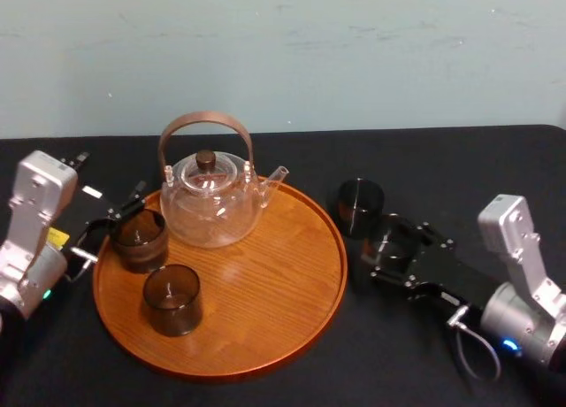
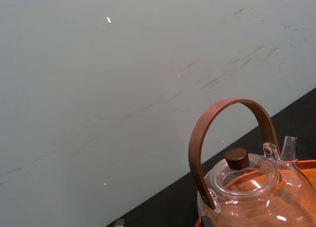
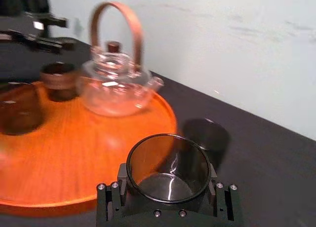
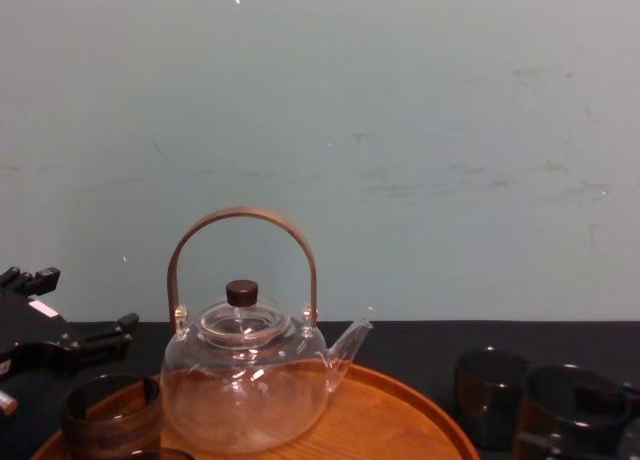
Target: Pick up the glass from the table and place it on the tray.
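Teapot (image 1: 212, 203) on the tray (image 1: 283, 283), glass (image 1: 360, 206) right of the tray

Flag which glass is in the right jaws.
The glass in the right gripper, right of the tray. One stands free beyond it; two sit on the tray, one by the left gripper.

Left arm (image 1: 31, 234) low at the left edge, wrist angled inward, left gripper (image 1: 117, 221) with fingers spread apart, right arm (image 1: 522, 279) reaching in from the right, right gripper (image 1: 387, 246) held level, jaws seemingly closed around a glass (image 3: 168, 172)
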Controlling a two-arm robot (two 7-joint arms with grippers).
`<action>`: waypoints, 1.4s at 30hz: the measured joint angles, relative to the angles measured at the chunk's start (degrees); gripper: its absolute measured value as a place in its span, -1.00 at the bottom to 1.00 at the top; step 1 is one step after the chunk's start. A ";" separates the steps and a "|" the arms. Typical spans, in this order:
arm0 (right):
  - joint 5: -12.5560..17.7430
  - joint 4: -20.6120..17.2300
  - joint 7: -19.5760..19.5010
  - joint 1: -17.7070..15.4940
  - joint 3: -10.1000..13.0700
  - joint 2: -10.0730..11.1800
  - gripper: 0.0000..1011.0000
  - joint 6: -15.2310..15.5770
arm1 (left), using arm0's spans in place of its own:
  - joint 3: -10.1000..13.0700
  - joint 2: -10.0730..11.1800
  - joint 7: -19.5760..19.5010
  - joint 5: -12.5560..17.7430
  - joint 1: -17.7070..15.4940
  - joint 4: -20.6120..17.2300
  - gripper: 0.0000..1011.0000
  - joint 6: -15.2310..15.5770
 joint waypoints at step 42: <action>-3.47 5.50 4.09 9.79 -15.11 -7.84 0.80 0.77 | 0.00 0.00 0.00 0.00 0.00 0.00 0.98 0.00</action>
